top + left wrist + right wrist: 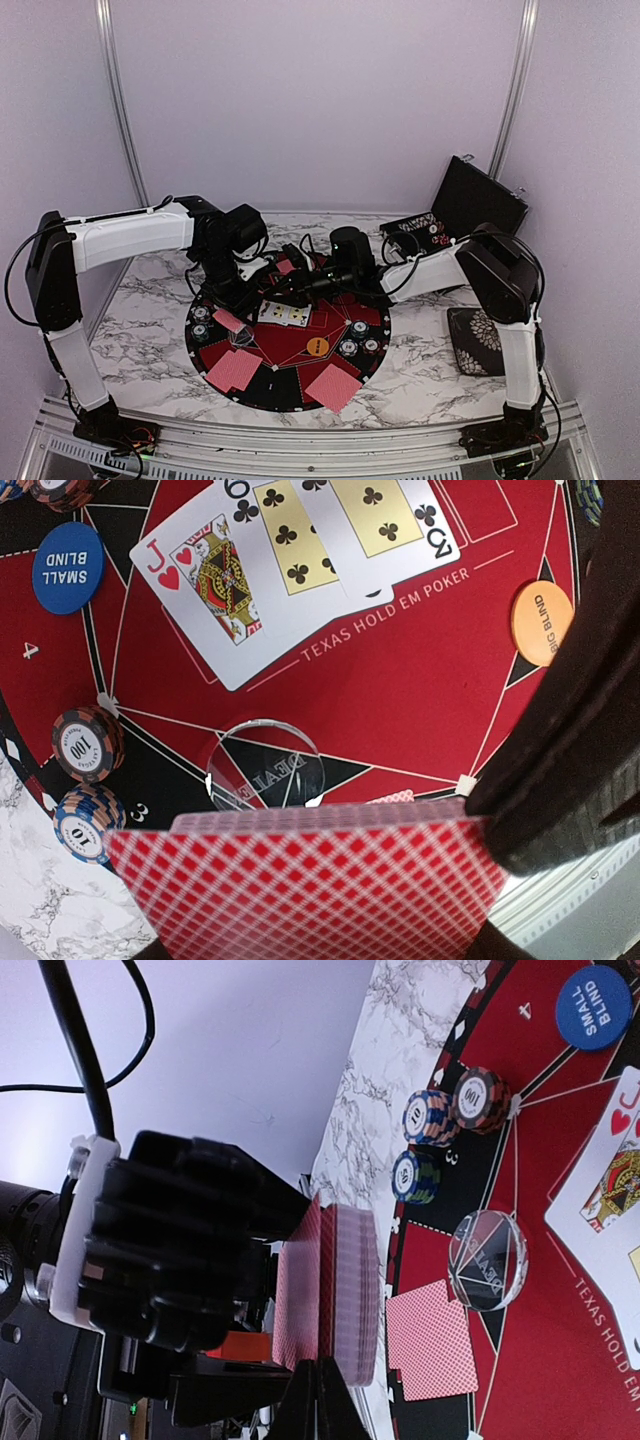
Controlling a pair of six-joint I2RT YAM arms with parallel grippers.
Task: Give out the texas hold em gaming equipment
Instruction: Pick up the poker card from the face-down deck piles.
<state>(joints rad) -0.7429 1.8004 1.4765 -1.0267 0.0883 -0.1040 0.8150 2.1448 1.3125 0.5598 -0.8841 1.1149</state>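
My left gripper [318, 905] is shut on a thick deck of red-backed playing cards [300, 880], held on edge over the left side of the round poker mat [290, 398]. My right gripper [320, 1405] reaches in from the right and is shut on the lower edge of the deck's top card [298, 1295], which is peeled away from the deck [350, 1290]. Face-up cards [215, 590] lie mid-mat. A blue small-blind disc [68, 567], an orange big-blind disc [541, 622], a clear dealer button [265, 765] and chip stacks [87, 742] sit around them.
Dealt face-down cards lie at the mat's near left [235, 368] and near right [333, 387]. An open black case [470, 205] stands at the back right. A flower-patterned tray [478, 340] lies right of the mat. More chip stacks [360, 335] sit on the mat's right side.
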